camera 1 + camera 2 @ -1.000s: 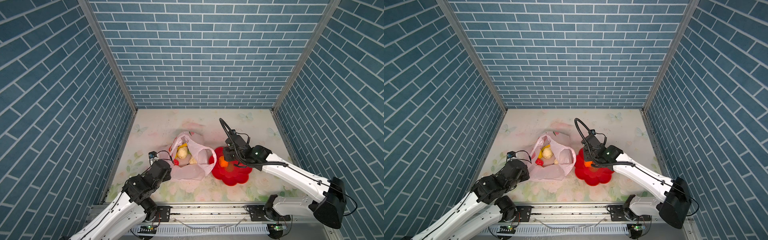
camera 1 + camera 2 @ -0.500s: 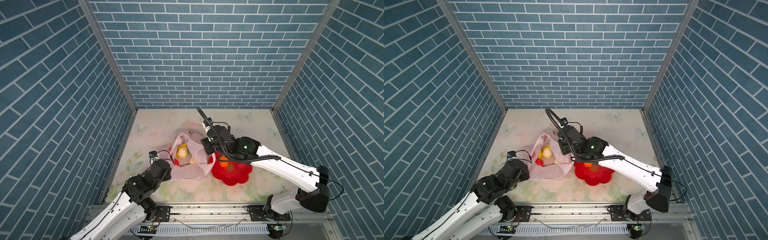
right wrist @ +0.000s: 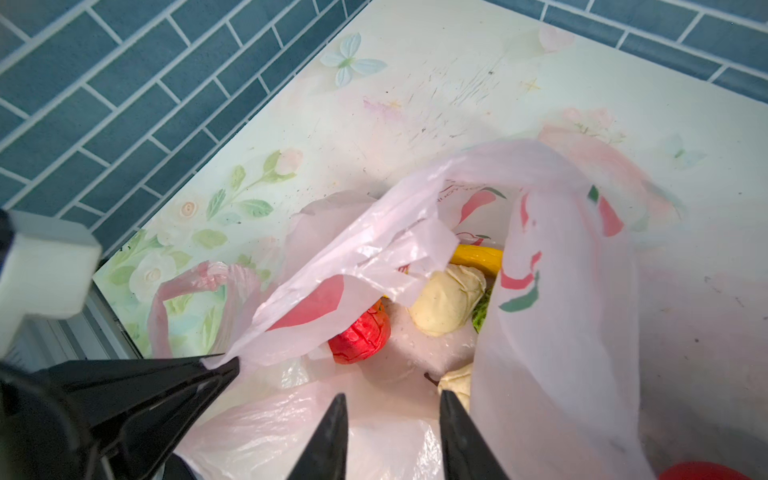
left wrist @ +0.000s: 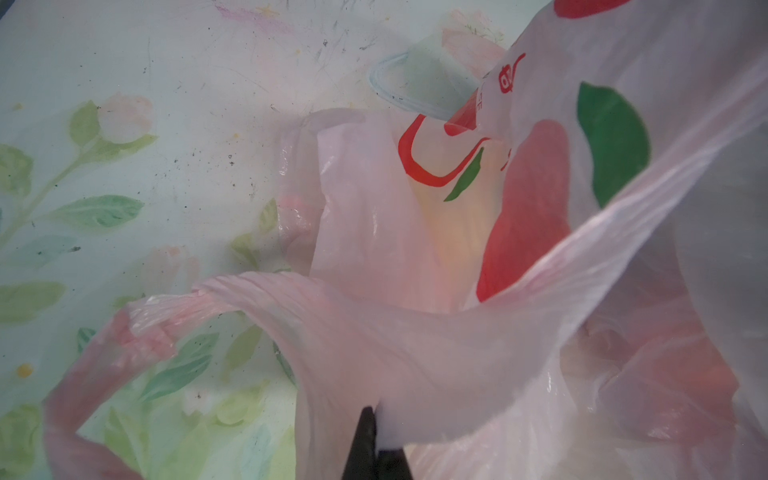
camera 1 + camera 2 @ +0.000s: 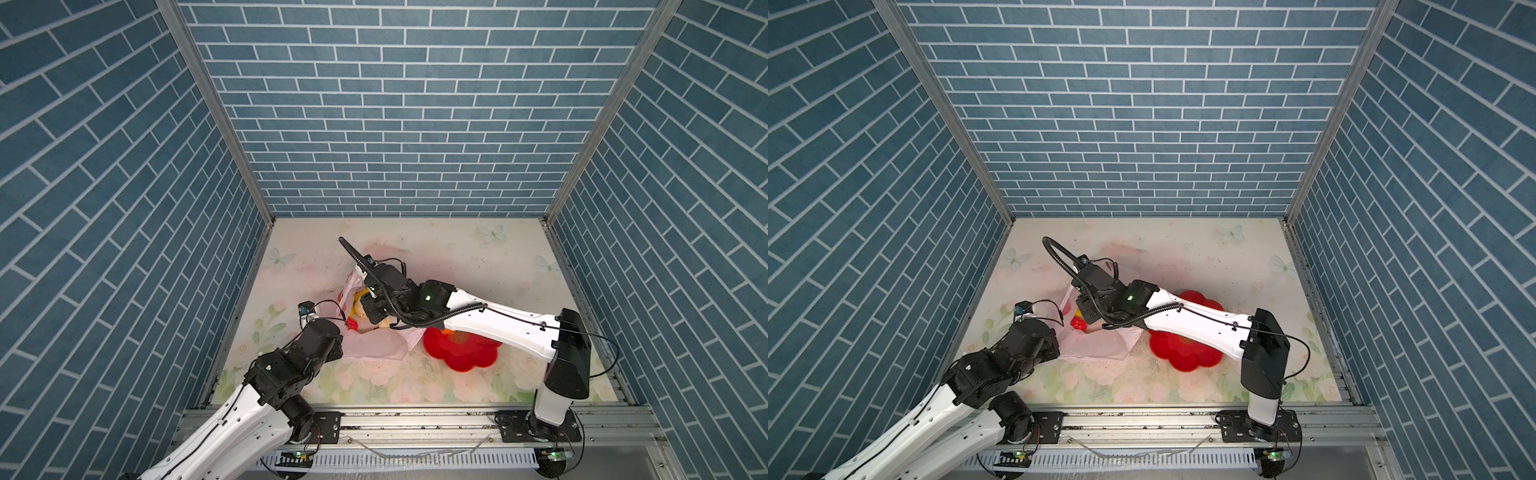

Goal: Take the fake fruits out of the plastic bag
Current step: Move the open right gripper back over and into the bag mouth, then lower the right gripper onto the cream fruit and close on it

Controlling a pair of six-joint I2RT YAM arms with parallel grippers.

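Pinching plastic bag [image 5: 374, 349] on floral mat [image 5: 457, 257], blue-brick walls [image 5: 407, 124]: left tool [image 4: 376, 419]; right tool [image 3: 391, 397] parted, empty.

Right pincer [image 3: 391, 397], narrower now, off the red dish [image 5: 469, 355] and over the mouth of the plastic bag [image 3: 548, 332].

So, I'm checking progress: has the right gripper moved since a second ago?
Yes. The right gripper has swung left in a top view, off the red dish and over the bag, above its open mouth.
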